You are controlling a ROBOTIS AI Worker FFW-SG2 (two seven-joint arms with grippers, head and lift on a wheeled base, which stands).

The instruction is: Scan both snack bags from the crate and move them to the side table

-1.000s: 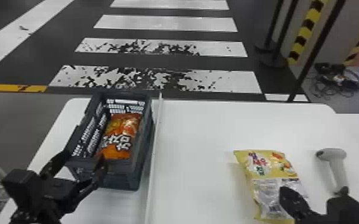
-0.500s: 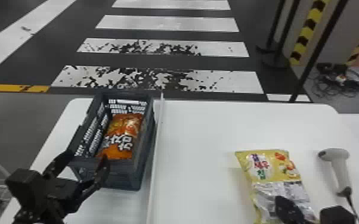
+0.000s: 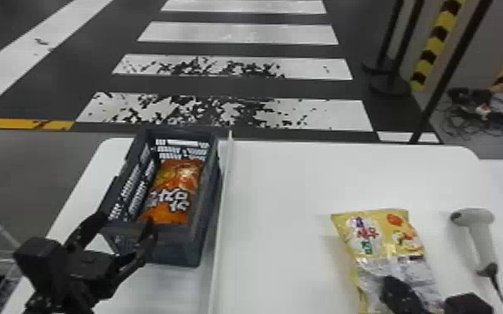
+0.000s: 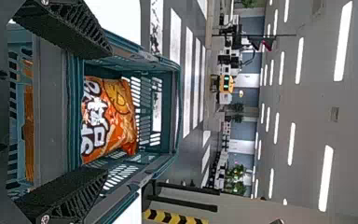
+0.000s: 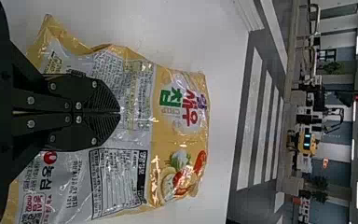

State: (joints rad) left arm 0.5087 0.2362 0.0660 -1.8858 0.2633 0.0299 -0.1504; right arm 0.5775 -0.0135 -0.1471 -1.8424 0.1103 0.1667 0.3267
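Observation:
At the near end of the dark crate, my left gripper stands open. An orange snack bag lies inside the crate. In the left wrist view, the open left gripper has the orange bag beyond its spread fingers, inside the crate. My right gripper is over the silver lower part of the yellow snack bag, which lies on the table. In the right wrist view, the right gripper is shut, its two fingertips together above the yellow bag.
A grey handheld scanner with a cable lies to the right of the yellow bag. A thin white raised strip runs between the crate and the white table. Posts stand on the floor behind.
The right gripper has moved a little left and down in the head view, over the yellow bag's lower part. The left arm and both bags look nearly unchanged.

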